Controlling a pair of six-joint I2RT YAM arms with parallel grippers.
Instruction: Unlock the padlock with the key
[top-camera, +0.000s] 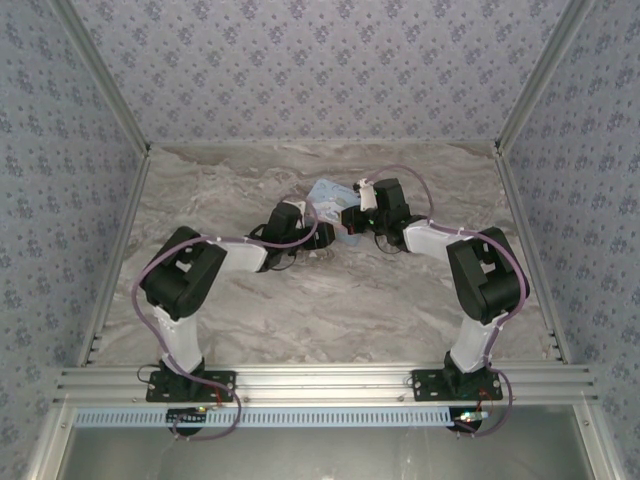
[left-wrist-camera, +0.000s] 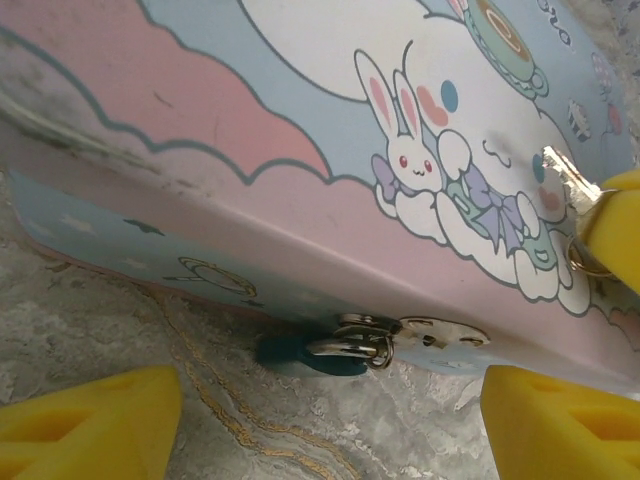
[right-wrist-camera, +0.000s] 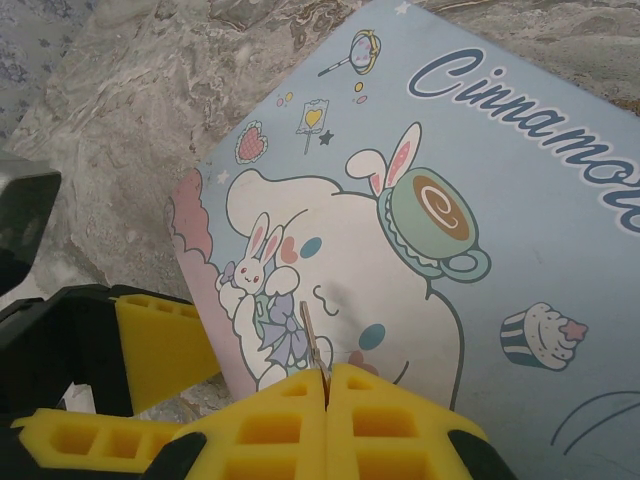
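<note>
Left gripper: the left gripper (left-wrist-camera: 325, 405) has its yellow foam fingers (left-wrist-camera: 90, 425) spread wide, with nothing between them.
Padlock: the tiny blue-green padlock with a thin silver loop (left-wrist-camera: 305, 355) sits just ahead of the left gripper, in line with the gap between its fingers. It hangs from the shiny metal clasp (left-wrist-camera: 440, 335) on the tin's front edge, low by the grey marble table (left-wrist-camera: 100, 320).
Why there: I think the left fingers are lined up to pinch the padlock so it will not wobble.
Right gripper: the right gripper (right-wrist-camera: 325, 395) is squeezed tight on the small silver metal key (right-wrist-camera: 314, 345). The thin blade pokes out past its fingertips.
Why held so: my guess is the blade points out so it can slide into the keyhole.
Key place: over the lid, off to the right of the left gripper, not at the padlock yet.
Tin: the light-blue flat metal tin with cartoon bunnies (right-wrist-camera: 540, 230) lies right under the right gripper.
Writing: curly dark-blue letters on the lid say "Cinnamo", then run off the edge.
Keyhole: I cannot see it.
</note>
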